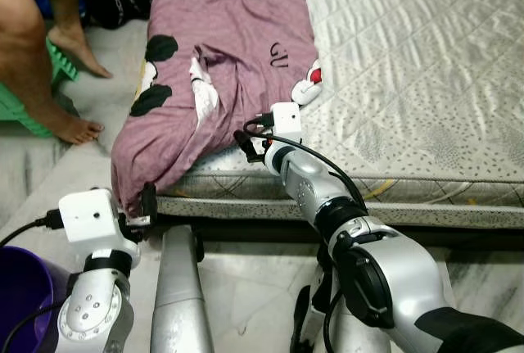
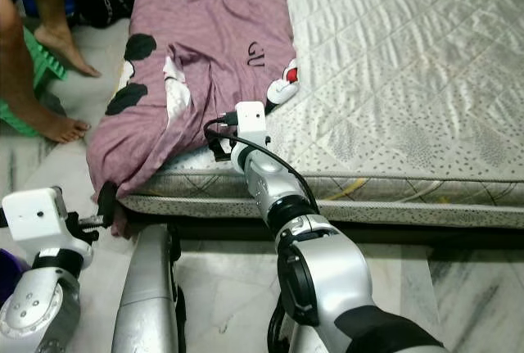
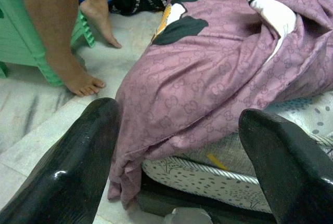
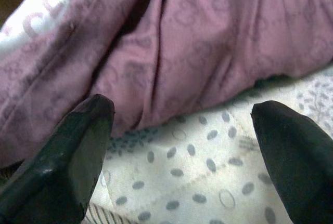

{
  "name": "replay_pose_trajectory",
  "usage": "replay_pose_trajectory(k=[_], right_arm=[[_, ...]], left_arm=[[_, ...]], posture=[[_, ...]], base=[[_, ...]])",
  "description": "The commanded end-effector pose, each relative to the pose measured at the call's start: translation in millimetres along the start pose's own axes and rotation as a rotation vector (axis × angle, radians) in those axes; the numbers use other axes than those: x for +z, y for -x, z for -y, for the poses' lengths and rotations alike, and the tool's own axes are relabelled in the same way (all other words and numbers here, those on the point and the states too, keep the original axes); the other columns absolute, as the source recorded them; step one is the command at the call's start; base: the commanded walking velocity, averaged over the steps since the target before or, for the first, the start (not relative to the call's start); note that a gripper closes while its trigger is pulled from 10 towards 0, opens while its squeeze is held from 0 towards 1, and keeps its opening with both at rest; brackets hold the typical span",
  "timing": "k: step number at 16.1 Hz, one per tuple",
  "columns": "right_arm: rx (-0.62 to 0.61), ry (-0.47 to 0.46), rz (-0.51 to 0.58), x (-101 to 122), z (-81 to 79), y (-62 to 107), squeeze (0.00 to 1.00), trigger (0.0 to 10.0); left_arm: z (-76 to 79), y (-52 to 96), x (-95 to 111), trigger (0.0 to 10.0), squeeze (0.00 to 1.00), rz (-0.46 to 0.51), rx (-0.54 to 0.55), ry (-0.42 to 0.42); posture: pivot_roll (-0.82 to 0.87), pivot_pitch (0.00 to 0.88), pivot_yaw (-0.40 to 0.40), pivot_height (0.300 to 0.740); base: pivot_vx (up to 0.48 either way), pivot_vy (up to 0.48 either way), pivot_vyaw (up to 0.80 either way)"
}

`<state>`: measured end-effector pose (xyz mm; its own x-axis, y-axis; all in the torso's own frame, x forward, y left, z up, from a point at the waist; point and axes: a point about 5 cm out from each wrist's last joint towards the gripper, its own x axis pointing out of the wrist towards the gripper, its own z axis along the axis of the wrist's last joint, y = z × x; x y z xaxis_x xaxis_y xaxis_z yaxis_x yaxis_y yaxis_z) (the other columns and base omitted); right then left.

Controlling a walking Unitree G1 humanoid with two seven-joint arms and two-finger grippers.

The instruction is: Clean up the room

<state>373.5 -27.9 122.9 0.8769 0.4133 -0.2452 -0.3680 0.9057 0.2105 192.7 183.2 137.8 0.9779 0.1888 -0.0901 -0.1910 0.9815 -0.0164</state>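
Across the mattress point(image 1: 426, 83), a mauve cartoon-print blanket point(image 1: 221, 50) draped over the near-left corner, its lowest fold hanging down toward the marble floor point(image 1: 246, 287). At that corner, right gripper point(image 4: 182, 146) low over the dotted sheet, fingers point(image 4: 73, 151) spread wide — blanket edge just ahead of the gap, not between them. Down by the hanging fold, left gripper point(image 3: 179, 167) also spread wide and holding nothing — fold straight ahead between its fingers point(image 3: 78, 167), untouched; beyond it, a person's bare feet point(image 1: 78, 128) beside a green stool point(image 1: 20, 107).
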Motion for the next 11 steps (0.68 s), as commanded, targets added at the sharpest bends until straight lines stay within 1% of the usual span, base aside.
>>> replay_pose_trajectory(k=[1,2,4,6,7,8,11], right_arm=[[0.013,-0.017,0.043,9,-9.2,-2.7,0.00,10.0],[0.005,-0.024,0.072,12,-8.8,-2.6,0.00,10.0],[-0.007,-0.026,0.082,9,-4.9,-1.1,0.00,10.0],[-0.006,0.009,0.079,4,-2.4,0.5,0.00,10.0],[-0.004,0.026,0.075,2,-1.7,1.1,0.00,10.0],[-0.003,0.025,0.073,1,-1.8,1.1,0.00,10.0],[0.001,0.051,0.097,6,-3.9,0.4,0.00,10.0]], left_arm=[[1.0,1.3,5,10.0,0.00,0.011,0.006,-0.009],[1.7,0.0,5,10.0,0.00,0.011,0.004,-0.008],[3.2,-3.8,6,10.0,0.00,0.012,-0.004,-0.003],[5.7,-6.2,5,10.0,0.00,0.010,-0.014,0.000],[8.6,-8.4,5,10.0,0.00,0.011,-0.025,0.004],[10.1,-9.5,5,10.0,0.00,0.013,-0.028,0.007],[12.5,-12.8,5,10.0,0.00,0.019,-0.031,0.013]], posture=[[0.39,0.264,-0.022,0.537],[0.38,0.261,-0.021,0.537],[0.37,0.252,-0.018,0.537],[0.35,0.241,-0.018,0.537],[0.35,0.238,-0.023,0.537],[0.35,0.237,-0.023,0.537],[0.34,0.212,-0.034,0.537]], base=[[0.000,0.000,0.00],[0.000,0.000,0.00],[0.000,0.000,0.00],[0.000,0.000,0.00],[0.000,0.000,0.79],[0.000,0.000,0.79],[0.000,0.000,0.64]])
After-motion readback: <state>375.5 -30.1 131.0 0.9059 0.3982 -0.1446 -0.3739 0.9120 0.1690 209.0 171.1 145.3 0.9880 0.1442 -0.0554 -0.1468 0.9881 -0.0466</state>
